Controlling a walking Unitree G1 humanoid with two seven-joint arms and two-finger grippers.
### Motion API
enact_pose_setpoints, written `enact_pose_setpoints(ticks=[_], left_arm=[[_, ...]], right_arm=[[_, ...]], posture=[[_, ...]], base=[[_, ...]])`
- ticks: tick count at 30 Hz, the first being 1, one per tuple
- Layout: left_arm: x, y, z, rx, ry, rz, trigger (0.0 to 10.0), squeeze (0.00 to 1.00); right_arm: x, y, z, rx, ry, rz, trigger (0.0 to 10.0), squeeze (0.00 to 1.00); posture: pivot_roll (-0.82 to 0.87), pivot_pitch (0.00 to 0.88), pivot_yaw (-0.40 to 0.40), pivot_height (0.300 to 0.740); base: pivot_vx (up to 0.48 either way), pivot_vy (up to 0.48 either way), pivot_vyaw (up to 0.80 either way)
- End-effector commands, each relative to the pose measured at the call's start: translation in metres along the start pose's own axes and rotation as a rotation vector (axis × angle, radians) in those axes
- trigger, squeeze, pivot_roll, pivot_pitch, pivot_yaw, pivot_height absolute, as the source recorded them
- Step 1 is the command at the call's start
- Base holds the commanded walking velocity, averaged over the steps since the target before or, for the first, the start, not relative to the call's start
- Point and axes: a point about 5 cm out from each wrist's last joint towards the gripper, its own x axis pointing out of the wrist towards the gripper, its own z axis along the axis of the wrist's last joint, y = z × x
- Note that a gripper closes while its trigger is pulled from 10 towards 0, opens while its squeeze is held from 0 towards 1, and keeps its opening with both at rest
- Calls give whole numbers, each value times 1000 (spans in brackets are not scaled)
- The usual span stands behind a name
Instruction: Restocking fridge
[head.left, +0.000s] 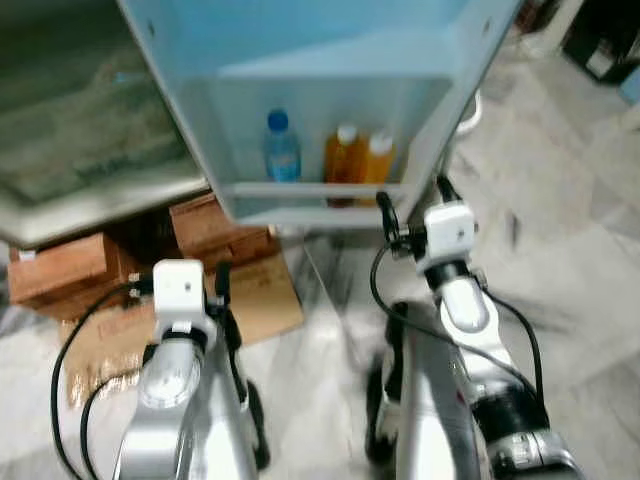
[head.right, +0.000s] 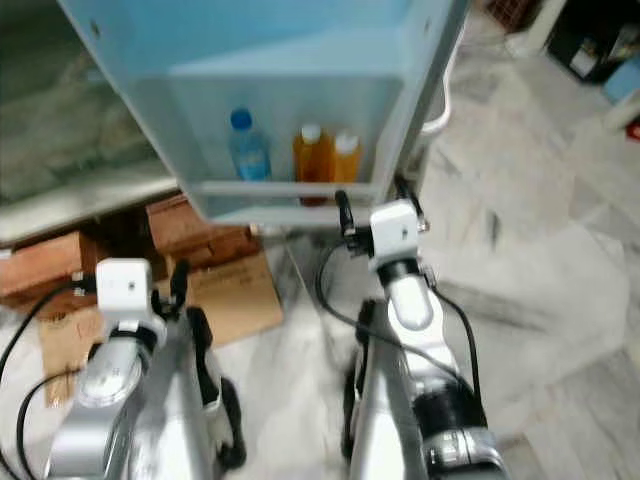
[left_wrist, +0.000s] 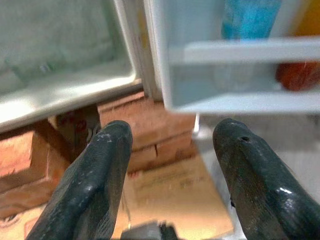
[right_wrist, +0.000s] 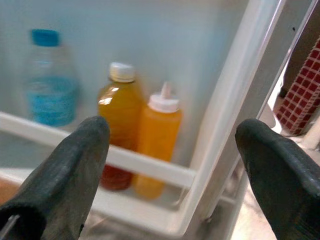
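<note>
Fridge door (head.left: 300, 80) is standing open ahead, its shelf (head.left: 310, 190) holding three upright bottles: water bottle (head.left: 281, 148), juice bottle (head.left: 343, 152), squeeze bottle (head.left: 377, 158). Right gripper (right_wrist: 172, 150), fingers apart and empty, is hovering nearest the orange pair; left gripper (left_wrist: 170, 165), also spread, is hanging lower over cardboard boxes (head.left: 215, 230)

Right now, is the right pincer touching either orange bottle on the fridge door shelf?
Apart. In the right wrist view the right pincer is open and empty, its fingers short of the shelf rail fronting the orange bottles.
</note>
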Motion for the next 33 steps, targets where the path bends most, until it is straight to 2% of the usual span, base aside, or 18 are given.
enact_pose_setpoints(ticks=[1, 4, 9, 10, 11, 12, 13, 18, 27, 33], left_arm=[[0, 2, -4, 6, 6, 16, 10000, 0], [4, -4, -5, -15, -6, -10, 10000, 0], [9, -8, -4, -8, -24, -28, 10000, 0], [13, -8, -2, -7, -30, -30, 10000, 0], [14, -8, -1, -7, -33, -30, 10000, 0], [16, -8, 0, -8, -37, -31, 10000, 0], [18, -9, 1, -9, -44, -35, 10000, 0], [22, -13, 4, -13, -59, -55, 10000, 0], [16, -20, -1, -20, -50, -77, 10000, 0], [19, -18, 0, -20, -53, -73, 10000, 0]], right_arm=[[-5, 7, 4, 29, 3, 40, 10000, 1000], [-22, 1, 1, 50, 42, 23, 10000, 1000], [-25, -3, 3, 98, 78, -11, 10000, 1000], [-21, -1, 6, 107, 77, -8, 10000, 945], [-20, 1, 8, 111, 78, -1, 10000, 945], [-19, 3, 10, 116, 69, 14, 10000, 353], [-16, 6, 14, 121, 64, 41, 10000, 0], [-10, 11, 22, 144, 47, 68, 10000, 0], [-2, 6, 25, 144, 52, 63, 10000, 0], [0, 4, 25, 140, 60, 56, 10000, 0]], posture=[[19, 112, 0, 504], [-2, 85, 7, 504], [-16, 71, 15, 504], [-22, 69, 24, 504], [-24, 69, 26, 504], [-24, 69, 26, 504], [-24, 72, 29, 504], [-18, 78, 27, 504], [-9, 86, 23, 552], [-11, 86, 25, 583]], base=[[0, 0, 0], [0, 0, 0], [0, 0, 0], [0, 0, 0], [0, 0, 0], [0, 0, 0], [0, 0, 0], [0, 0, -193], [0, 0, -150], [0, 0, 0]])
